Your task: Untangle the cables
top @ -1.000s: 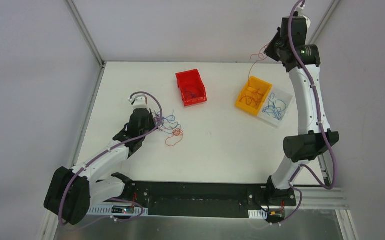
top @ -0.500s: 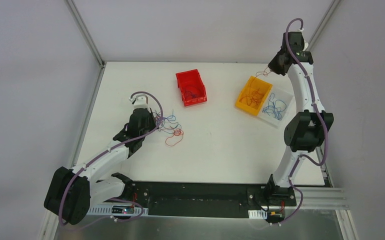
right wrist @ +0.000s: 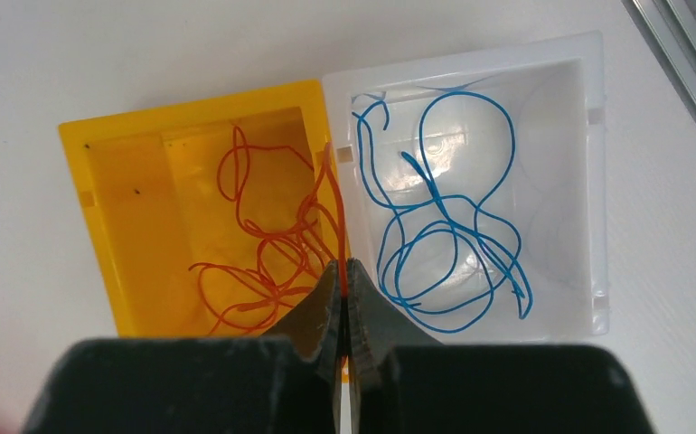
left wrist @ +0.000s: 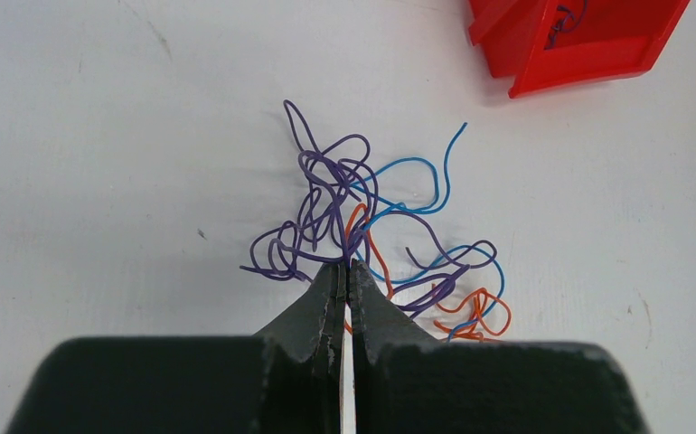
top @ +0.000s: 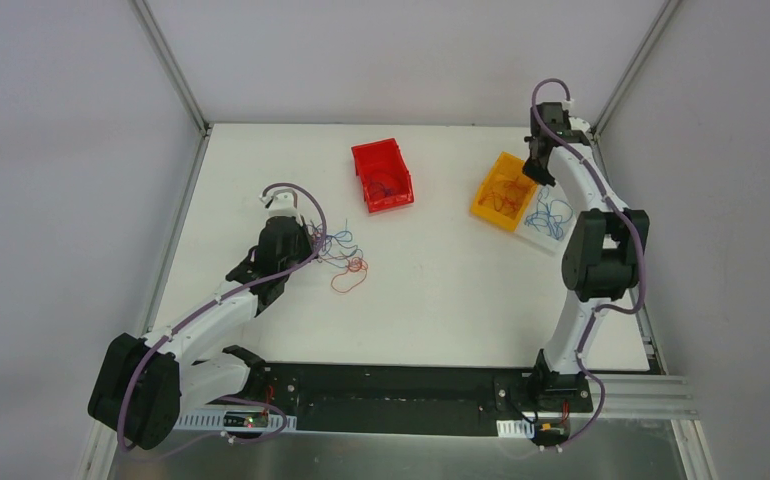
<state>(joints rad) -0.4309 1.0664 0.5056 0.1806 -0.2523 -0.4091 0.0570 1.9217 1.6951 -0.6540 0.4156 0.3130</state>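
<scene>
Field notes: progress check.

- Sorting looks partly done. The yellow bin [right wrist: 136,208] holds a loose heap of red-orange cables [right wrist: 263,262]. The clear bin [right wrist: 557,99], touching its side, holds looping blue cables [right wrist: 444,235]. The red bin [left wrist: 597,50], standing apart toward the far middle of the surface [top: 441,280], shows a few dark purple strands [left wrist: 569,16]. You cannot count them from here.
- Your right pincer [right wrist: 344,280] is clamped on one red-orange strand [right wrist: 333,203]. It hovers over the wall shared by the yellow and clear bins. The strand trails down into the yellow bin, so this one reads as near delivery but not yet let go.
- Your left pincer [left wrist: 345,276] is closed on the tangle [left wrist: 353,226]. Purple and orange strands run in between its tips.
- Left to do: the tangle lies on the open surface, near the left arm and well apart from the yellow and clear bins, but close to the red one. Purple, blue and red-orange strands are knotted together in it, and purple looks the thickest share. Judge several more pulls before the surface pile is sorted.
</scene>
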